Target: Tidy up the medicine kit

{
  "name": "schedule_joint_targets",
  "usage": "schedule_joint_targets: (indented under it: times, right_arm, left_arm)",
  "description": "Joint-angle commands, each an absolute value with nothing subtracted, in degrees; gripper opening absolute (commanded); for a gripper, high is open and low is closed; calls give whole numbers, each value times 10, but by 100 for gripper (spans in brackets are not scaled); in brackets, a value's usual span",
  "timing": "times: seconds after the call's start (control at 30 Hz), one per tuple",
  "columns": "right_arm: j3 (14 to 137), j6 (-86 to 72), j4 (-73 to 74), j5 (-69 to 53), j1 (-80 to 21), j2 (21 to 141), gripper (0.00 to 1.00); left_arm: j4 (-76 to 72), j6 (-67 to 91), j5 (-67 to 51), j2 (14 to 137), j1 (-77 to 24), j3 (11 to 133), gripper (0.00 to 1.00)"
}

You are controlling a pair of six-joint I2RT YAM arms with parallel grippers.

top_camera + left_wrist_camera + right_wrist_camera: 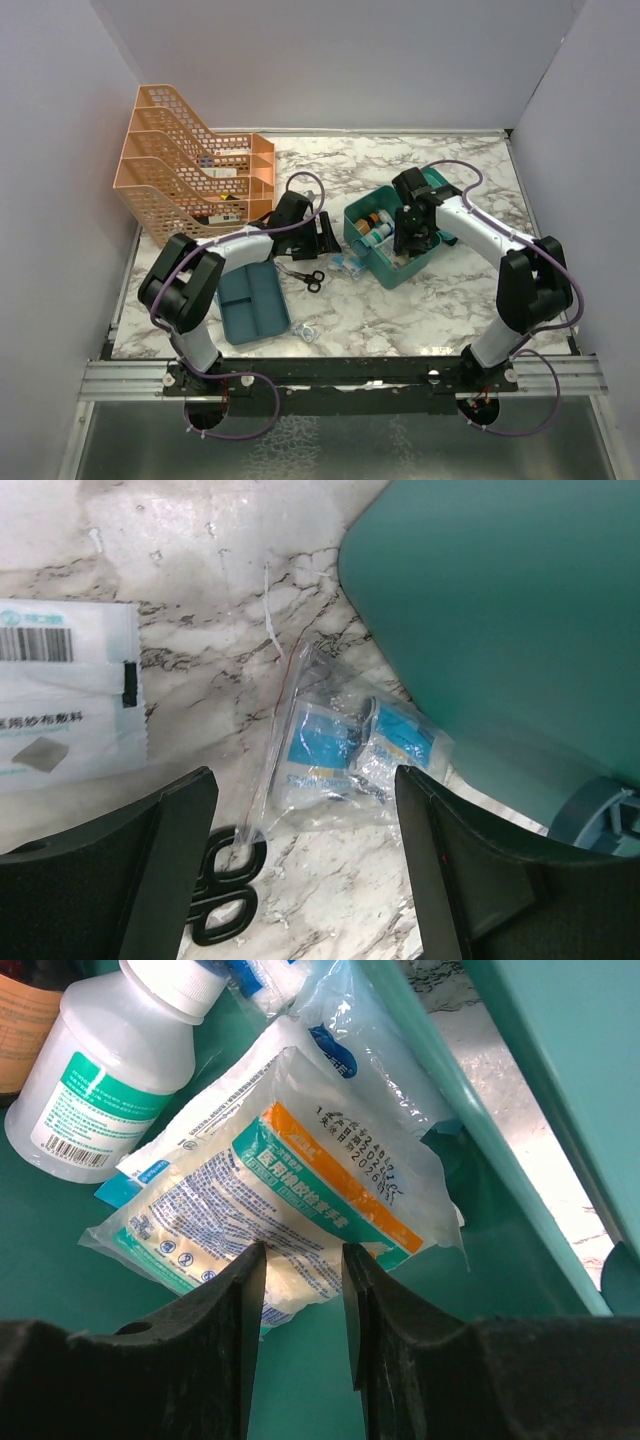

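Medicine kit [402,270]: only wrist cam shows packet [300,1190] btwn right hand [303,1257] fingers [200,1360].

White arms [236,246] with black joints, purple cables [456,163], black jaws.

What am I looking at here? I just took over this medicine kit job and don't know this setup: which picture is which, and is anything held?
Two robot arms are bolted at the near edge of the table. The wide picture looks down from above; the other two come from a camera on each wrist, so the dark shapes at the bottom are that arm's own fingers. On the table lie an orange file rack, a flat teal tray, scissors and a clear bag of packets beside the open medicine kit. The left gripper hangs open over that bag, holding nothing. The right gripper is inside the kit, fingers close around the edge of a white packet beside a white bottle; whether it grips, I cannot tell.
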State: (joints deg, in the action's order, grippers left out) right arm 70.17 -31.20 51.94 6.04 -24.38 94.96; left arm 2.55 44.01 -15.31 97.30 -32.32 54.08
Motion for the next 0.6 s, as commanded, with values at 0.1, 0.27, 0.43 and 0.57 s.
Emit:
schedule_joint_targets:
  times: [0.1,0.27,0.43,0.57]
  right_arm:
    - [742,-327,547,71,-247,953,37]
    - [814,-327,572,79,-247,910,40]
    - [851,-313,556,56,-247,865,40]
    - [841,-293,498,4,-247,822,41]
  left_arm:
    - [0,431,-186,1011,-323,570,71]
    - [8,423,-166,1012,-323,556,60]
    - [2,409,-185,1012,-324,549,50]
    - [-3,408,-190,1017,-325,539,47]
